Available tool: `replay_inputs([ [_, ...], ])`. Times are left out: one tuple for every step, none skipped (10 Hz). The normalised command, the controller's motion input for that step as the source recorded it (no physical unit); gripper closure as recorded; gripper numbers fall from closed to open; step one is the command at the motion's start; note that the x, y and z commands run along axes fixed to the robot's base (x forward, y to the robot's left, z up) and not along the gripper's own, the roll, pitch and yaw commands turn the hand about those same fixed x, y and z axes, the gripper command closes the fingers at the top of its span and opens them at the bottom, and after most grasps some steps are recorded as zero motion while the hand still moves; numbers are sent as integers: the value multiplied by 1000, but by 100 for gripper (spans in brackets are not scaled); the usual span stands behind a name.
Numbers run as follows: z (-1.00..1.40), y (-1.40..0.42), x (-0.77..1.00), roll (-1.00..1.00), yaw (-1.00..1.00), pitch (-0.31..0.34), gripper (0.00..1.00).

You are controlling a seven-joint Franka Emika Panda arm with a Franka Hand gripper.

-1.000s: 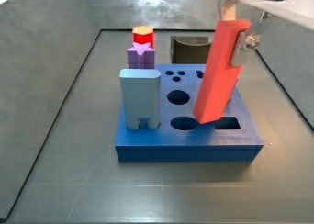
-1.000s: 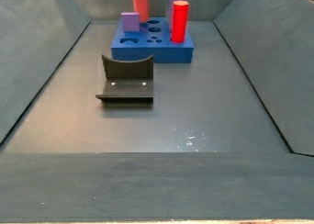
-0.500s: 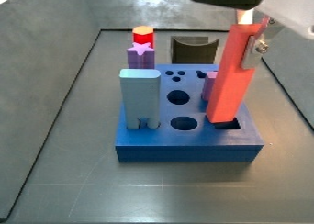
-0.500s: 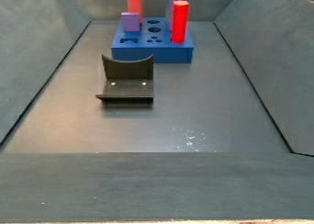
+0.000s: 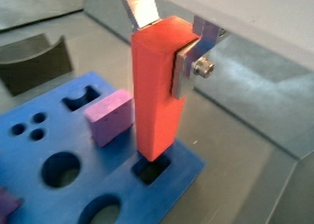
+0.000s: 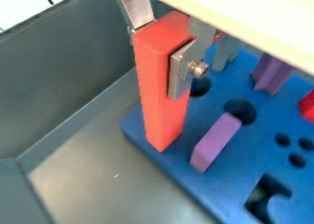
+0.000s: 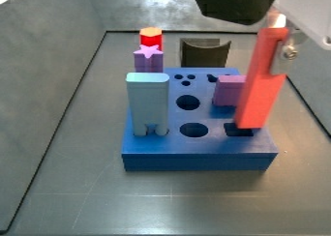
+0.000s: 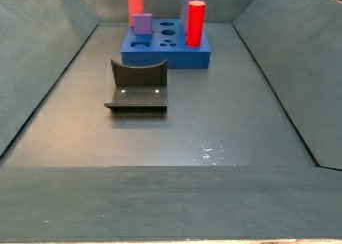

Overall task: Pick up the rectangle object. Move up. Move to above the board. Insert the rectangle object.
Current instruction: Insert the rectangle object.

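My gripper point(image 5: 166, 44) is shut on the rectangle object point(image 5: 160, 99), a tall red-orange bar, with the silver fingers clamped near its top. It shows the same way in a wrist view point(image 6: 162, 44) and at the right in a side view point(image 7: 276, 35). The bar point(image 7: 261, 80) leans slightly. Its lower end is at the square hole point(image 5: 150, 173) in a corner of the board point(image 5: 185, 173), the thick blue slab point(image 7: 195, 158). I cannot tell how deep the end sits. In a side view the bar point(image 8: 136, 0) stands at the far board point(image 8: 167, 56).
On the board stand a light-blue tall block point(image 7: 146, 103), a purple block point(image 7: 229, 88) beside the bar, and a purple star beside a red hexagon piece point(image 7: 151, 35). The dark fixture point(image 8: 138, 88) stands on the floor beside the board. Grey bin walls slope up all round.
The gripper has carried the bar sideways along the board and stood it more upright. Its lower end has shifted to the square corner hole.
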Motion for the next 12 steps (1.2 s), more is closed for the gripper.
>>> replay_inputs([
  [-151,0,711,47,-237,-437,100],
  [106,-283,563,234,-46,257,100],
  [149,-180,234,197,-9,274,100],
  [86,-194,211,203,0,249,100],
  [23,-143,149,347,60,354,100],
  [126,-211,23,477,111,420,100],
  [0,-294,0,410,194,374,100],
  [-69,-343,-106,87,260,211,100],
  [0,-274,0,-17,289,29,100],
  [-74,-146,0,-39,251,63,100],
  [-80,-14,-177,-59,289,46,100],
  [0,0,-337,-90,263,34,100],
])
